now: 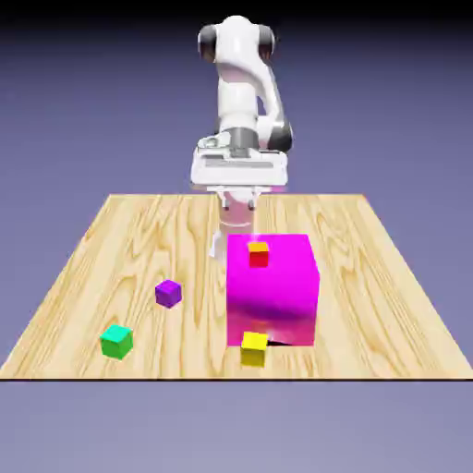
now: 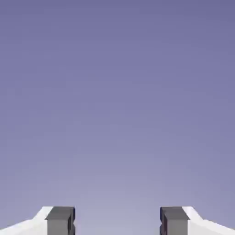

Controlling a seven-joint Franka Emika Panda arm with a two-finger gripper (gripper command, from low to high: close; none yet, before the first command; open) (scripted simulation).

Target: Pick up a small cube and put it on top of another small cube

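Observation:
The small green cube point(image 1: 116, 341) rests on the wooden table point(image 1: 139, 231) near its front edge, at the exterior view's left. The small yellow cube point(image 1: 254, 348) sits at the front middle, touching or nearly touching the foot of the big magenta block point(image 1: 272, 286). My gripper point(image 1: 239, 201) hangs high over the far side of the table, behind the magenta block and well away from both cubes. In the hand view the gripper point(image 2: 117, 222) is open: its grey fingertips point(image 2: 60, 220) stand far apart, with only the plain backdrop between them.
A small red cube with an orange top point(image 1: 259, 253) lies on the magenta block's upper face. A small purple cube point(image 1: 168, 293) sits on the table between the green cube and the block.

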